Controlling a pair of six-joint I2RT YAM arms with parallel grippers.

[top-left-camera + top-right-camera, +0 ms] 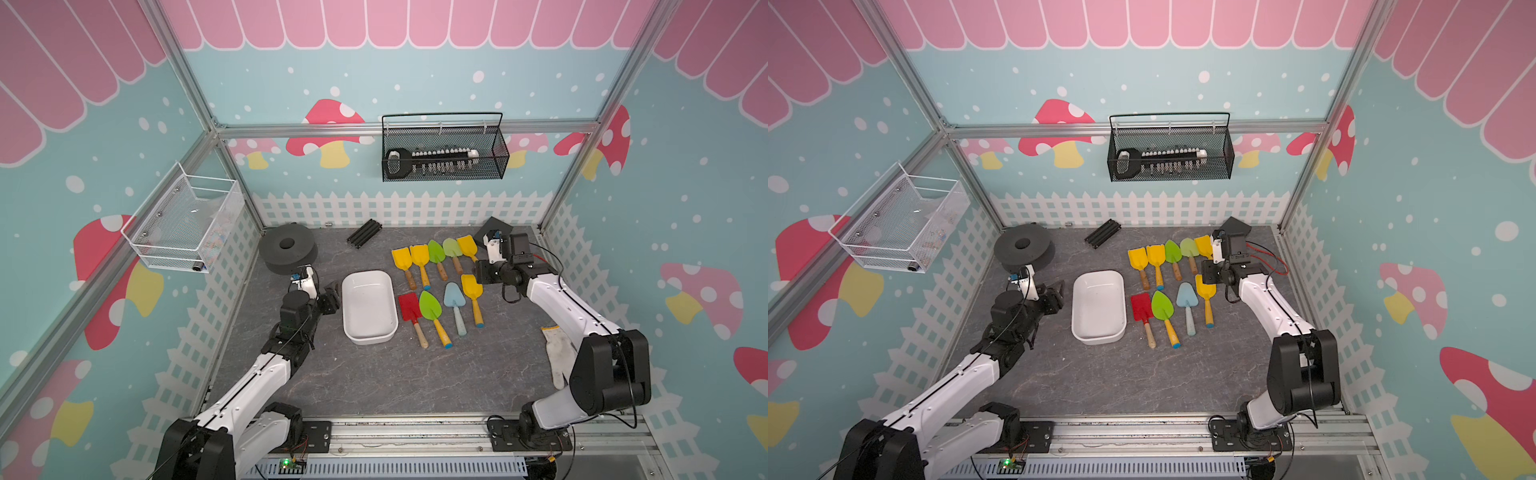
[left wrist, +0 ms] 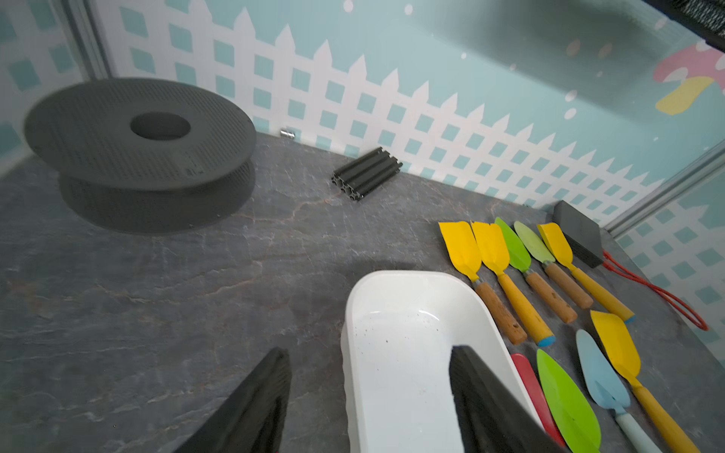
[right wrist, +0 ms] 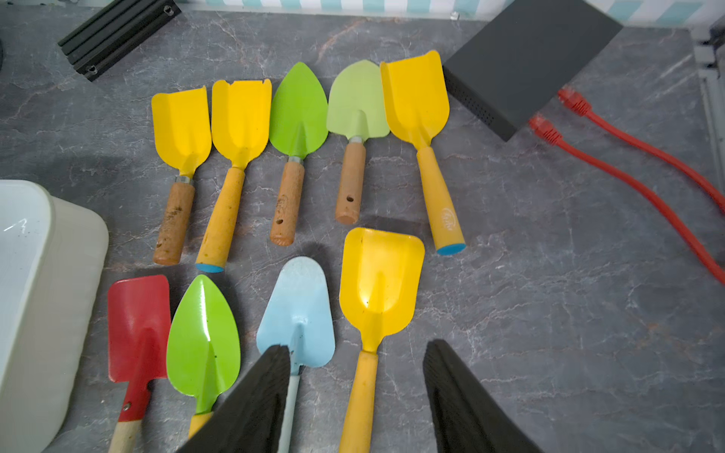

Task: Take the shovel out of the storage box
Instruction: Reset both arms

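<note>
Here, both top views showed the storage box [image 1: 368, 307] on the table [image 1: 374, 374], with nine shovels [image 1: 430, 305] in two rows beside it, toward the right arm. Only the right wrist view showed the right gripper [image 3: 357, 345] spread wide. The handle of the yellow shovel [image 3: 379, 290] lay between its fingers, clear of both. Only the left wrist view showed the left gripper [image 2: 368, 351] likewise spread and holding nothing, with one finger over the box's inside and one outside its rim.

Nine shovels [image 3: 379, 290]: four yellow, three green, one red, one blue. One storage box [image 1: 368, 307]. Two wire baskets [image 1: 444, 153].
</note>
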